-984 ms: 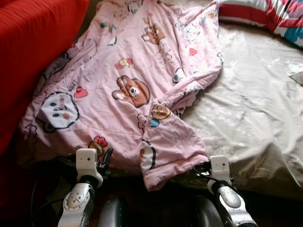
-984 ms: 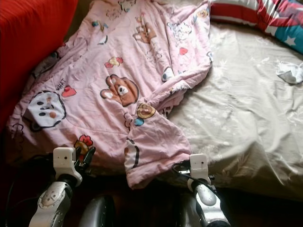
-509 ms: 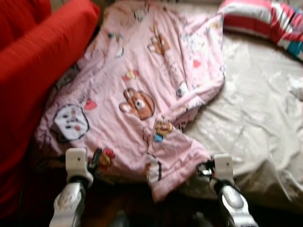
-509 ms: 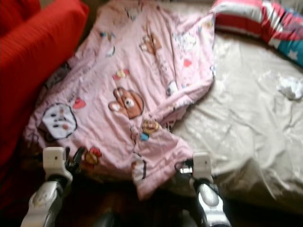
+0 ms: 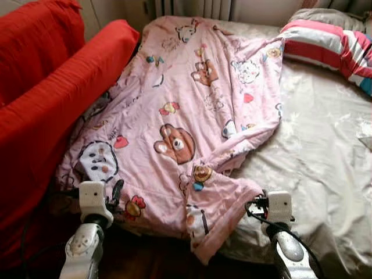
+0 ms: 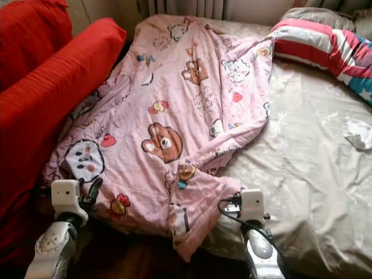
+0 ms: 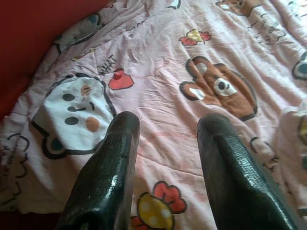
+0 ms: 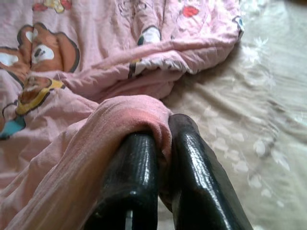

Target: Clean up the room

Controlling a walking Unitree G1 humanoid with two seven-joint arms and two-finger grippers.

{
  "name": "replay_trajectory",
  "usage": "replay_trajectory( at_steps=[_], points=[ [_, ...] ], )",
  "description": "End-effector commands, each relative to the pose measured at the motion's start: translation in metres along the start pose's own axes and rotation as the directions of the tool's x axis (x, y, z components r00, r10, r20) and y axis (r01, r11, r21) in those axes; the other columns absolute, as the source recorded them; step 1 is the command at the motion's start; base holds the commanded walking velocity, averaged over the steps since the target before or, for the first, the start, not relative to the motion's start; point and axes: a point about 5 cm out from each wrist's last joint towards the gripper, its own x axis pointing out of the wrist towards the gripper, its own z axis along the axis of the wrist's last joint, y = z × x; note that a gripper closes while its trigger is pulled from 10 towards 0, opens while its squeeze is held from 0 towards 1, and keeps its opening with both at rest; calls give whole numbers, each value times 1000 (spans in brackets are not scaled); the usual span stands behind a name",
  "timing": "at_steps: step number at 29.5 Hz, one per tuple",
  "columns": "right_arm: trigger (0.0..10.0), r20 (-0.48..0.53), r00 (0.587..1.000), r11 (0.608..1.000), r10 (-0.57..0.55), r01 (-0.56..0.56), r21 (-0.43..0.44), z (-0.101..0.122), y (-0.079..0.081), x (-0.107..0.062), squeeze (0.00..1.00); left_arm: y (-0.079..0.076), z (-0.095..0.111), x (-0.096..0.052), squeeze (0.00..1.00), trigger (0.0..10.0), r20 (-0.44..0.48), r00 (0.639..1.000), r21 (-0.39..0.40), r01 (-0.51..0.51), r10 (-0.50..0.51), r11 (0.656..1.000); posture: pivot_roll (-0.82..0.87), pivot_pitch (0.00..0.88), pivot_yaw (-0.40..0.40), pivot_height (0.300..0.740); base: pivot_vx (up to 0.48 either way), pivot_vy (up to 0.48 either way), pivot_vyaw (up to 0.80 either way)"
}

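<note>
Because the pink cotton quilt printed with cartoon bears [image 5: 180,116] lies rumpled along the left half of the beige-sheeted bed [image 5: 325,168], beside the red fabric sofa [image 5: 40,116], the right gripper [image 8: 160,158] has its two black fingers pressed together on a fold at the quilt's near edge, likely to draw it straight. Hovering just above the near left corner, the left gripper [image 7: 165,163] has its fingers spread, gripping nothing, seemingly poised to take that corner so both arms can pull evenly.

Pink quilt [image 5: 192,110], cartoon bear and heart prints. Beige floral bed sheet [image 5: 314,151] beside quilt. Red sofa [image 5: 40,110]. Red-white striped pillow [image 5: 328,49].
</note>
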Motion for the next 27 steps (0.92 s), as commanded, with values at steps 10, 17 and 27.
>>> replay_trajectory(
  at_steps=[10, 17, 27],
  points=[
    [10000, 9, 999, 999, -31, 30, 45, -5, -2, -6, 0, -5, -10, -7, 0, 10000, -26, 999, -22, 33, -34, 999, 100, 220, -5, 740, 0, 0, 0],
    [10000, 28, 999, 998, -37, 36, 56, -2, -2, -6, 0, -9, -11, -8, 0, 10000, -27, 999, -38, 45, -46, 998, 99, 234, -7, 740, 0, 0, 0],
    [10000, 76, 996, 997, -39, 33, 69, 5, -2, -4, 0, -11, -10, -7, 0, 10000, -20, 998, -45, 51, -52, 998, 99, 240, -9, 740, 0, 0, 0]
  ],
)
